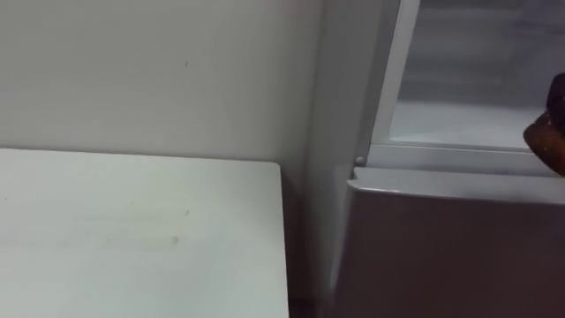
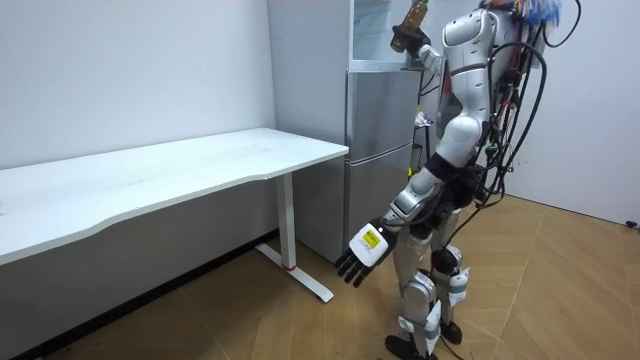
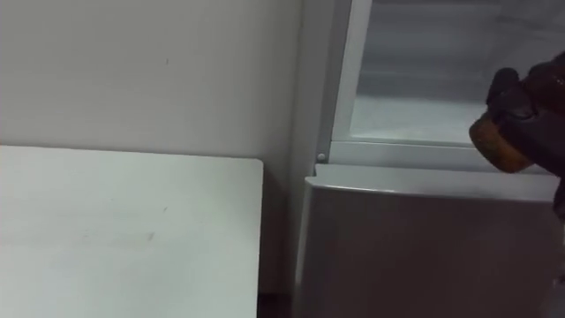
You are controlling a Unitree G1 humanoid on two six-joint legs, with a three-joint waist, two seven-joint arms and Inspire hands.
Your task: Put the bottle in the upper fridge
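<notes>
Now standing close before the fridge (image 2: 378,150), with the end of the white table (image 3: 124,230) off to the left. Holding the bottle (image 3: 499,146) aloft in the right hand (image 3: 530,93), dark fingers (image 3: 505,88) curled round its amber body, a full wrap by the look of it. Placed at the right edge of the eye views, just at the mouth of the open upper compartment (image 3: 346,79), level with the white sill (image 3: 406,152) and not clearly past it. Cannot tell whether touching that sill. Tilted in the room view: neck up and back toward the robot's head, thick base down and forward toward the opening. Hanging loose beside the thigh, the left hand (image 2: 362,250), fingers relaxed and empty, well apart from the work.

Judged as the insertion step, close to the end of the task. Ahead and a little left of the bottle, the bright shelf floor (image 3: 406,115). Probably calls for easing forward base first, then tipping upright before letting go. Worth clearing the sill and the closed lower door (image 3: 424,256) beneath it. Worth seating the base wholly on the shelf too, for fear of toppling back out.
</notes>
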